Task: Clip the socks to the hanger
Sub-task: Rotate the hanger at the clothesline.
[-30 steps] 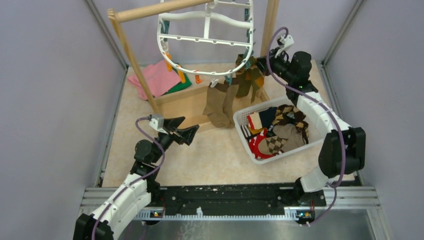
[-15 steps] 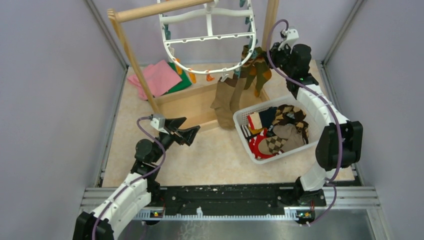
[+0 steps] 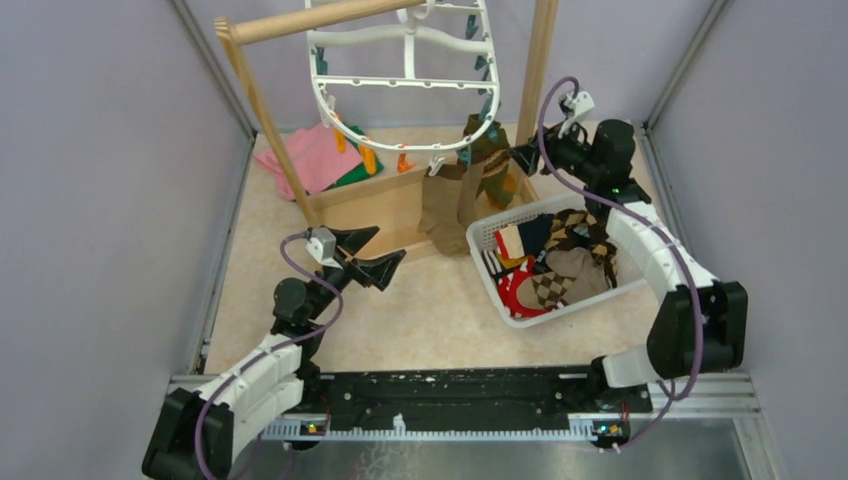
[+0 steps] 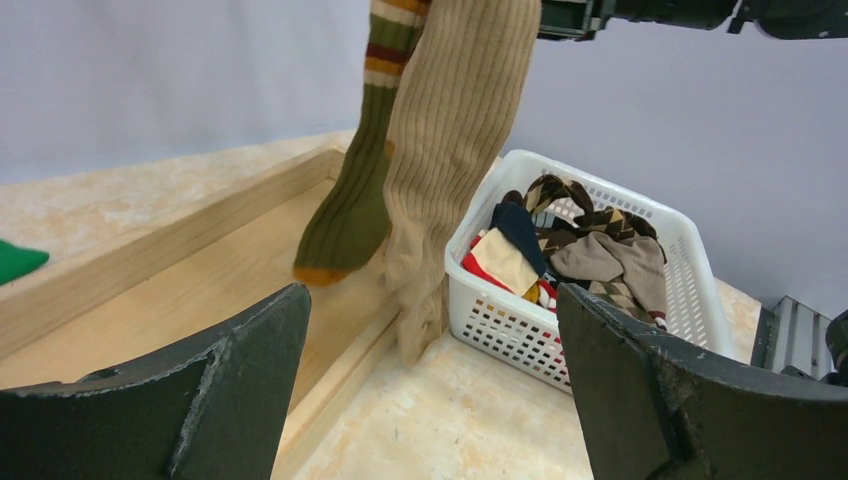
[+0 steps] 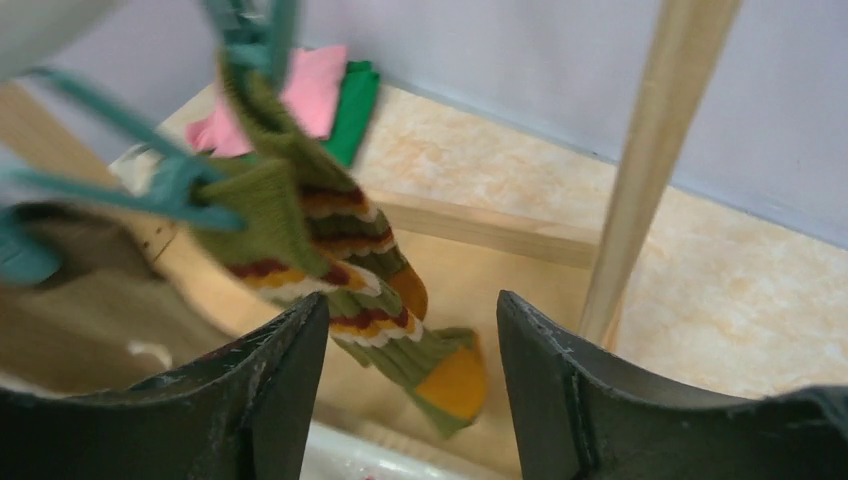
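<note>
The hanger [image 3: 410, 80] hangs free; nudge it and it swings. Near its right rim sits the basket [image 3: 478, 243] of unclipped socks [image 3: 550, 270]. Your right gripper [image 5: 408, 300], beside that rim, is parted and empty; the left gripper [image 3: 385, 250], well short of the hanger, gapes empty. Under the rim, the striped sock [image 5: 330, 260] may slip: its teal clip [image 5: 180, 185] seems to bite little cuff.

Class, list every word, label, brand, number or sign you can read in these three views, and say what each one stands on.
No text can be read in any view.
The hanger, the hanging socks and the white basket show only plain surfaces or woven patterns, no lettering.
The black rail at the arms' bases has small pale specks, too small to tell whether they are writing.
</note>
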`<state>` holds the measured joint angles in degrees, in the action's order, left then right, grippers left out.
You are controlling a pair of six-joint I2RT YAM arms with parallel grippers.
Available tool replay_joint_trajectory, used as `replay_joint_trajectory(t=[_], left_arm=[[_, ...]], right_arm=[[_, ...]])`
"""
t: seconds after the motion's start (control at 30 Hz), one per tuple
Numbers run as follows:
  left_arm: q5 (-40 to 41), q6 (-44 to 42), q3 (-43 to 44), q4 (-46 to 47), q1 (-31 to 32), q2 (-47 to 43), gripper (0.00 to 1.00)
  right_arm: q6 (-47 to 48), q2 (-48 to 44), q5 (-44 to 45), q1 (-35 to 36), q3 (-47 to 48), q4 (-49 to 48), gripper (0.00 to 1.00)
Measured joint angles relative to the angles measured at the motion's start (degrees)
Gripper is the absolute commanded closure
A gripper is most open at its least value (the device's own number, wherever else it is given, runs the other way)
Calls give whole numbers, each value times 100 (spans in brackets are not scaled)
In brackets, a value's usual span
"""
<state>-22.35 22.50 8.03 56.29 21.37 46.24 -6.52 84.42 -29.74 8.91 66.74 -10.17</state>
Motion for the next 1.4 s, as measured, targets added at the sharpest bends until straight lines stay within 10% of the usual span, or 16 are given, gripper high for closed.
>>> replay_joint_trajectory(t=[0.53,0.77,1.03,1.4], left_arm=[[-262,-457,168,756,0,619,10],[-87,-671,374,1043,0,1427,12],[173,-1082,817,1755,0,2771,17],[-101,-1307,1394,2719,-33,4402,43]], right_arm=[[748,-1646,-3134,490,-1067,262,33],[-109,-1137,-2900,1379,-1543,-898,34],[-2791,-59,-1808,1628,-2833,-5090,39],[-2695,-15,-1344,1773,-2625,-5023,37]])
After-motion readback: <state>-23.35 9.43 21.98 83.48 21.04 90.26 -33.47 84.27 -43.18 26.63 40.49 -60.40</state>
